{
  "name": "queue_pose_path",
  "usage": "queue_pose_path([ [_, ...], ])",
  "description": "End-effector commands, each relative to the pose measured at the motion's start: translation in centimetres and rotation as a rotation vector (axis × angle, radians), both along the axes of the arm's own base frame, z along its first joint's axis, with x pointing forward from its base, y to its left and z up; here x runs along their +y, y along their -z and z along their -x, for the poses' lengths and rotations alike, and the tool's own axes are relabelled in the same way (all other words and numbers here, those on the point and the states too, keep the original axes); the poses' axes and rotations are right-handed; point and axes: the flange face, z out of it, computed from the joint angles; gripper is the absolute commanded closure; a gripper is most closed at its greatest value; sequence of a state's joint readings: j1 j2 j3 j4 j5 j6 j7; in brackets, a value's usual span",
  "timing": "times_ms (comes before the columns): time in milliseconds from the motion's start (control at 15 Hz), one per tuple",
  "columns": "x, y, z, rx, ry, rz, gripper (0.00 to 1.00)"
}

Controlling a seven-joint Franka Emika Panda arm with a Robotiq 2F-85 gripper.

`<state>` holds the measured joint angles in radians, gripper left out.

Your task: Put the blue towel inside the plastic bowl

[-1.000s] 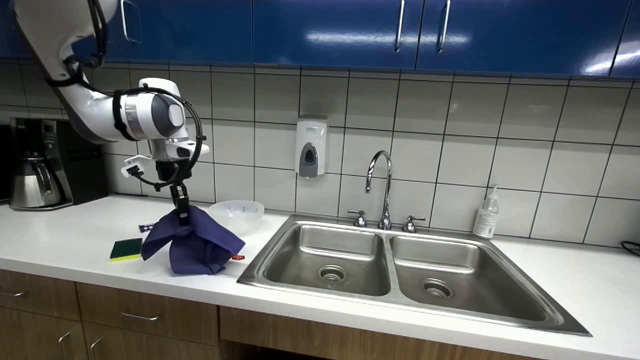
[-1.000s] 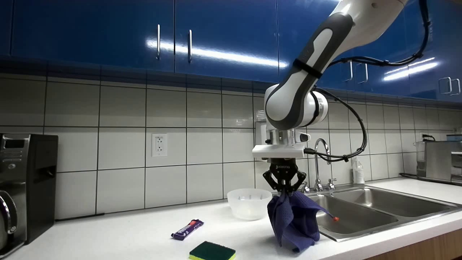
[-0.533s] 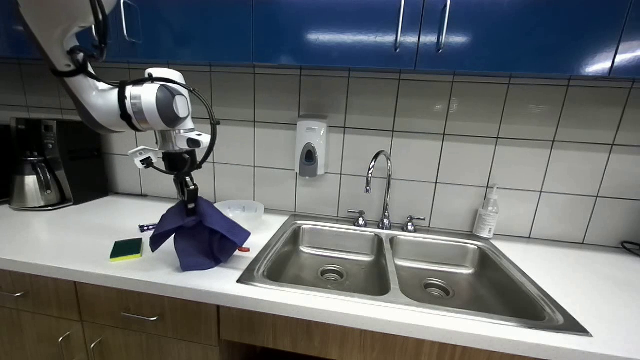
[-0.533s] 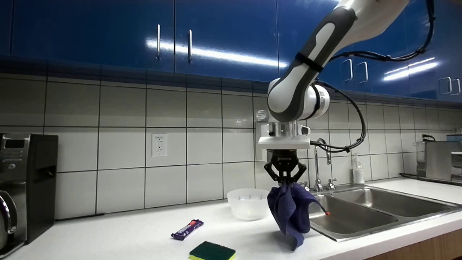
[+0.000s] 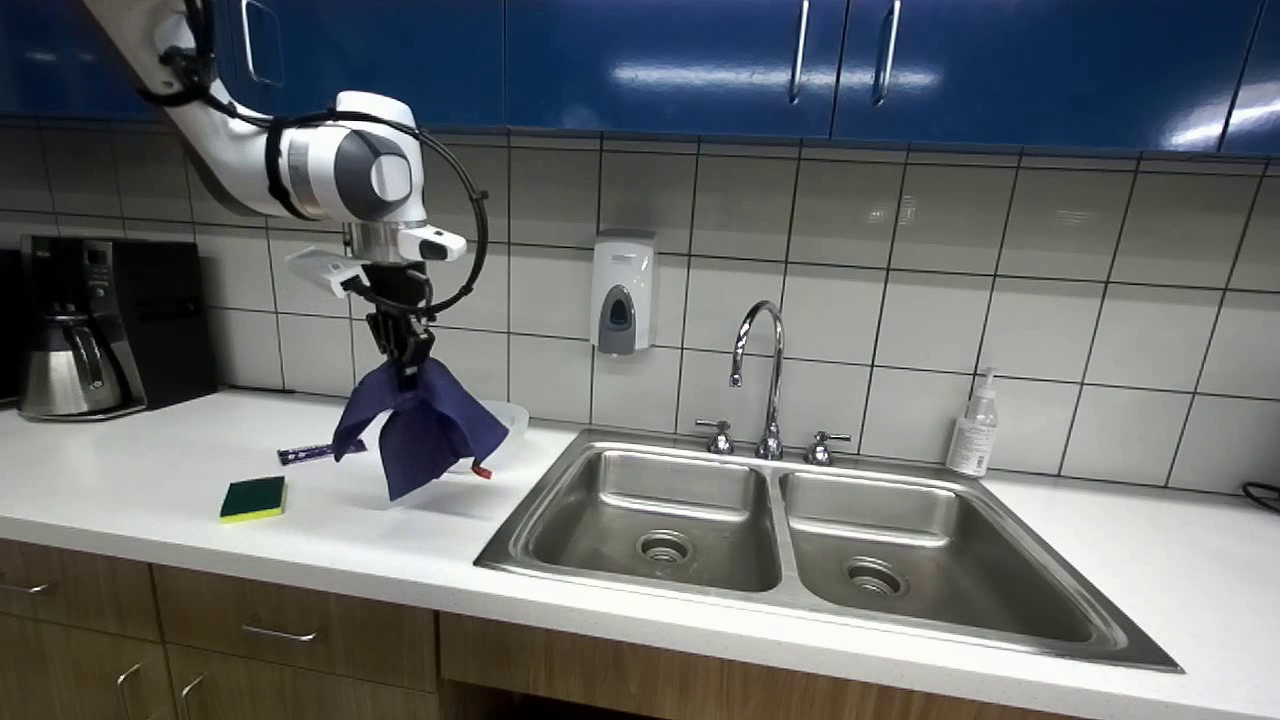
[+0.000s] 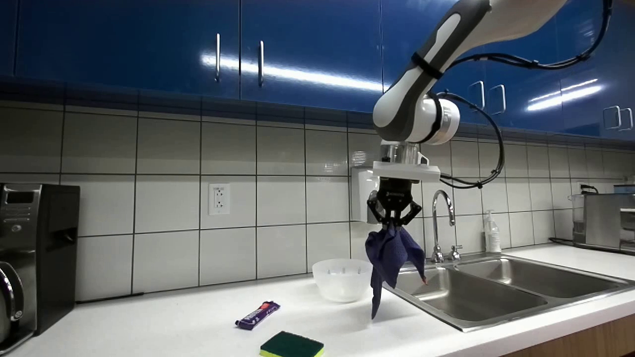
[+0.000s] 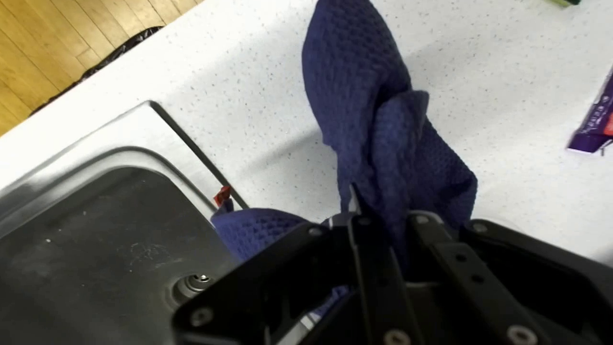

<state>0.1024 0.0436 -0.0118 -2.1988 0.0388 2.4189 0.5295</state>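
Note:
The blue towel is a dark blue-purple textured cloth with a small red tag. It shows in both exterior views (image 5: 425, 430) (image 6: 391, 250) and the wrist view (image 7: 354, 81). My gripper (image 5: 408, 372) (image 6: 392, 225) (image 7: 388, 218) points down, shut on the towel's upper part. The towel hangs in folds, its lowest corner just above the counter. The plastic bowl is translucent white and stands upright by the tiled wall (image 5: 513, 424) (image 6: 342, 283). The towel is beside and above the bowl, and hides part of it in an exterior view. The bowl can hardly be made out in the wrist view.
A purple wrapped bar (image 5: 305, 454) (image 6: 258, 315) and a green-yellow sponge (image 5: 252, 498) (image 6: 291, 345) lie on the counter. A double sink (image 5: 787, 560) with a faucet (image 5: 774, 380) is beside the towel. A soap dispenser (image 5: 622, 295) hangs on the wall. A coffee machine (image 5: 160, 325) stands at the counter's end.
My gripper has risen with the towel and moved nearer the wall and bowl. The towel's lower end has come up off the counter. The bowl, bar and sponge have not moved.

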Motion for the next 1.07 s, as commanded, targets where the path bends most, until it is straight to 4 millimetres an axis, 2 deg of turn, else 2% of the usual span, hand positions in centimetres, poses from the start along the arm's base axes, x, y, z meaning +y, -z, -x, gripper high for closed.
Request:
queue_pose_path([
  [0,-2.1,-3.6,-0.4,-0.001,-0.116,-0.047,0.98],
  [267,-4.0,-3.5,-0.9,0.018,-0.192,-0.051,0.98],
  [600,-4.3,-1.5,-1.9,-0.043,-0.274,-0.014,0.98],
  [1000,-4.9,-0.3,-3.9,-0.151,-0.239,-0.046,0.98],
])
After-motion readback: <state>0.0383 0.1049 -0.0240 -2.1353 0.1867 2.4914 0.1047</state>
